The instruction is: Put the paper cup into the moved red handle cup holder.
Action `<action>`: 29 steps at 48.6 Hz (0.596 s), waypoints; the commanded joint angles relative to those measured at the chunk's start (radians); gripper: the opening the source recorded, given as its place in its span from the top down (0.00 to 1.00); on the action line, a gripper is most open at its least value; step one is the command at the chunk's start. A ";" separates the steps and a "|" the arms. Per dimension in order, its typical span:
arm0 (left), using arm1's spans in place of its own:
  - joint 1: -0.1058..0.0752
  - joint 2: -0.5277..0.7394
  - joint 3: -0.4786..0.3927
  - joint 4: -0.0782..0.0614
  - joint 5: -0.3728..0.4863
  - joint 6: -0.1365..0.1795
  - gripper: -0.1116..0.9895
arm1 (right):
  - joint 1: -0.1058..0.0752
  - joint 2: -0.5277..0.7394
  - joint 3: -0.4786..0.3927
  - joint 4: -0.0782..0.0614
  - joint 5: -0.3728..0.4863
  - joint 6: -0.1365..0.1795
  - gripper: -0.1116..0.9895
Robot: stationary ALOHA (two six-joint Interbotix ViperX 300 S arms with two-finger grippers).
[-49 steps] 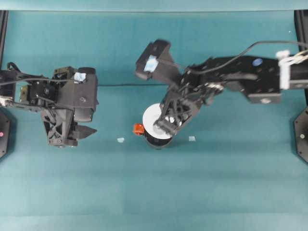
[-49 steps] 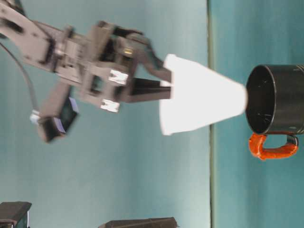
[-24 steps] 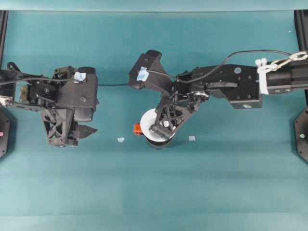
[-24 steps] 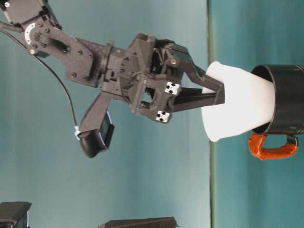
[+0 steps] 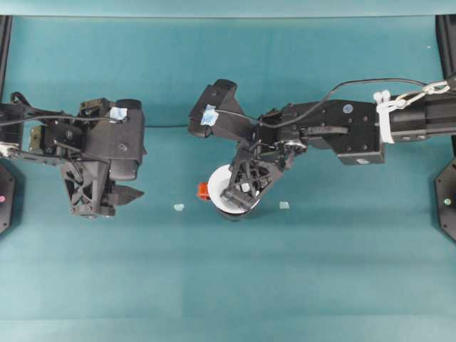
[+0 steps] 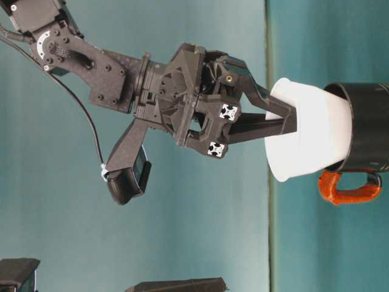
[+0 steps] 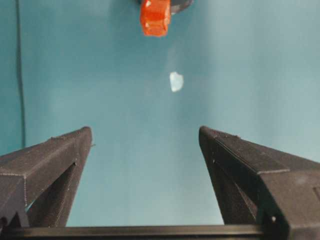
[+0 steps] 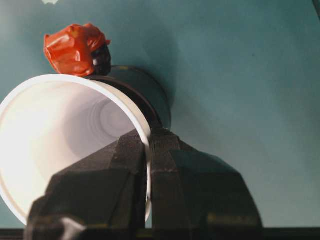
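Both arms matte black, angular printed-looking housings. Right arm point(image 5: 342, 128): thin black cable looped along it, white ties near its far-right end, small blue dot on the link, round screw heads. Right gripper point(image 6: 290, 125): white-and-black square markers. Wrist cameras carry pale blue tape patches. Left gripper point(image 7: 145, 150): black ribbed fingers.

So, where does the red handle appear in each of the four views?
Overhead: red handle, left of the paper cup.
Table-level, beside the black holder.
Left wrist, top centre.
Right wrist, upper left.
Shared landmark: the black holder.
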 commanded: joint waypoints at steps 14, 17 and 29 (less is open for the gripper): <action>0.003 -0.015 -0.014 0.003 -0.006 0.000 0.04 | 0.014 -0.008 -0.015 -0.002 -0.009 -0.009 0.98; 0.003 -0.014 -0.015 0.003 -0.006 -0.002 0.04 | 0.014 -0.008 -0.017 -0.002 -0.017 -0.011 0.95; 0.003 -0.014 -0.015 0.003 -0.005 -0.002 0.04 | 0.017 -0.009 -0.017 -0.003 -0.018 -0.011 0.53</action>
